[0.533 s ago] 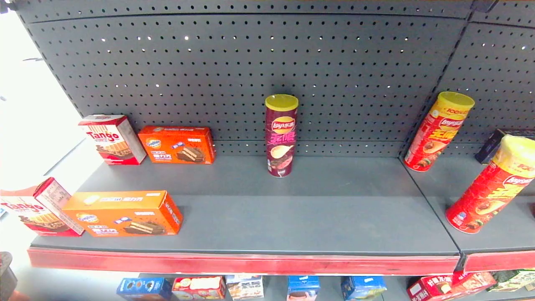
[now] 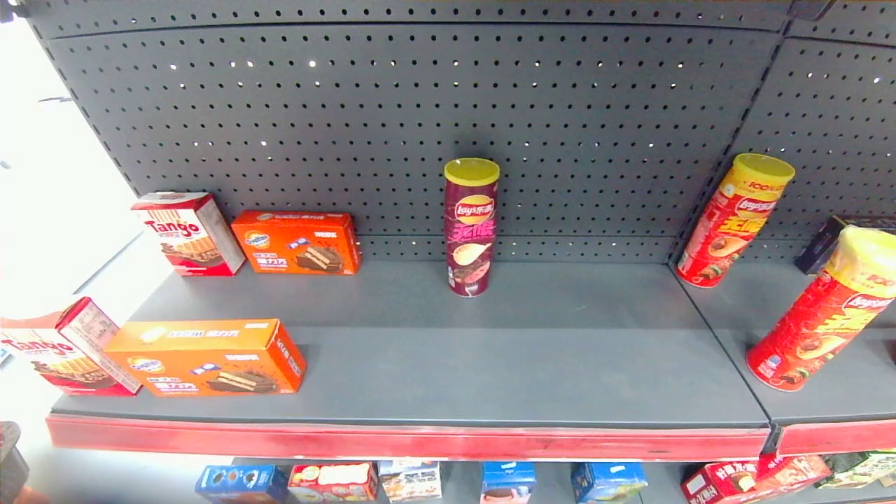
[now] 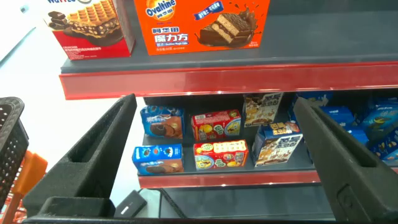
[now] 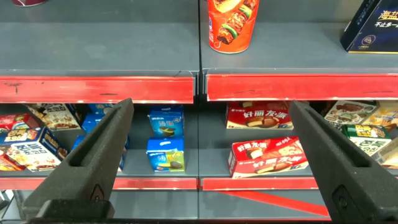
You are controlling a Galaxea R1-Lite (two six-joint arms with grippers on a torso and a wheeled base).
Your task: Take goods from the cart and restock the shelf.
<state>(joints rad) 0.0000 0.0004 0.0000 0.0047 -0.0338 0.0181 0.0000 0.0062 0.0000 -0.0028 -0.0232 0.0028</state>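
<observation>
A grey shelf [image 2: 490, 364] with a red front lip carries a purple chip can [image 2: 471, 225] upright at the back middle. Two orange boxes [image 2: 206, 357] and two wafer boxes [image 2: 187, 233] stand on its left part, and two red chip cans [image 2: 735, 220] stand upright on the neighbouring section to the right. My left gripper [image 3: 214, 102] is open and holds nothing, level with the red lip below the orange box [image 3: 202, 25]. My right gripper [image 4: 211, 104] is open too, facing the shelf lip below a red can [image 4: 231, 25].
A black mesh basket [image 3: 9, 143] with orange parts sits beside the left arm. Lower shelves hold several small snack boxes [image 3: 217, 124] and blue boxes [image 4: 165, 152]. A dark blue box [image 4: 373, 25] stands at the far right. Bare shelf surface lies around the purple can.
</observation>
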